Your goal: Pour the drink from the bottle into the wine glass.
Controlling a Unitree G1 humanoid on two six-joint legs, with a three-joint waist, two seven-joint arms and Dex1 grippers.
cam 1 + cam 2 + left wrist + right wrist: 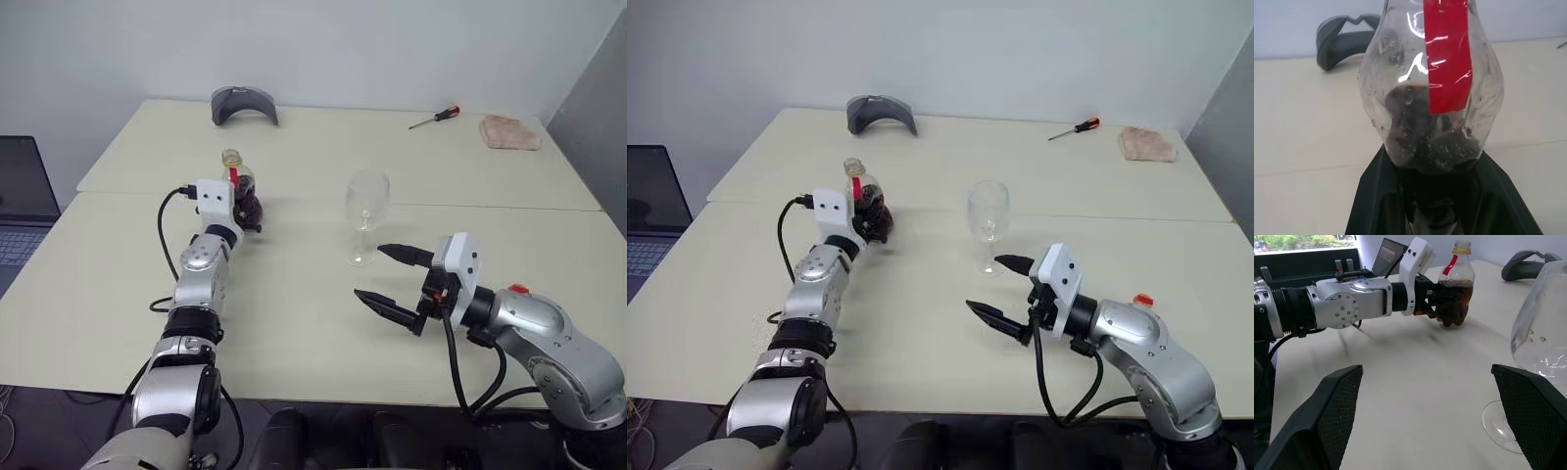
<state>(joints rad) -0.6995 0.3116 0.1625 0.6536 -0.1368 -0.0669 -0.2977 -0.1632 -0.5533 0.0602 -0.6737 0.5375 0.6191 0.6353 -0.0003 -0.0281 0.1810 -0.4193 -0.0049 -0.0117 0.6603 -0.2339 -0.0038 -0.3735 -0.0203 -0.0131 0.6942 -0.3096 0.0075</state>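
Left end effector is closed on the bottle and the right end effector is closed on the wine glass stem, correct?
Not quite. The left end effector is closed on the bottle, but the right end effector is open and short of the wine glass, touching nothing, as the left eye view shows.

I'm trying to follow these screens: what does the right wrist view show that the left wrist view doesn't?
Right wrist view alone: the wine glass, the left claw shut on the bottle, its yellow neck ring, and a laptop. Left wrist view alone: droplets inside the bottle's wall. Both share the dark drink, the red label strip, the grey curved object and the table.
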